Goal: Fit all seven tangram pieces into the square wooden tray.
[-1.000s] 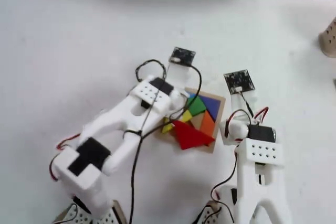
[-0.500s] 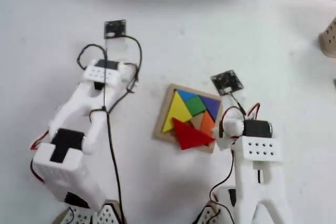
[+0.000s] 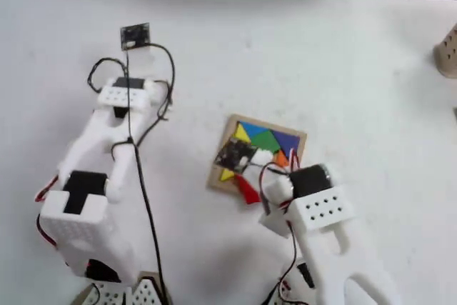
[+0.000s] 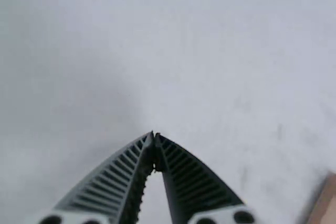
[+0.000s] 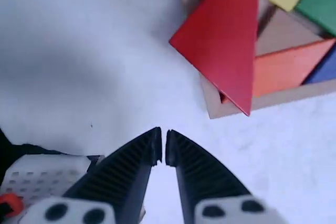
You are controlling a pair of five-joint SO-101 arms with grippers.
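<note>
My right pincer (image 5: 163,145) hung closed just beside the tray (image 5: 283,98), whose red triangle (image 5: 226,45) overhung the rim. My left pincer (image 4: 154,148), closed too, sat well apart from it.

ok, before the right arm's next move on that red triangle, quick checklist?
1. Red triangle seated in tray: not ok. It lies across the rim, with one corner out over the table.
2. Right hand free: ok. It is shut on nothing, beside the tray's corner.
3. Left hand clear of tray: ok. It is shut, over bare table.
4. Space for the triangle: cannot tell. Bare tray floor shows beside the orange piece, but the triangle hides its extent.
5. All seven pieces present: cannot tell. The right arm covers part of the tray.
</note>
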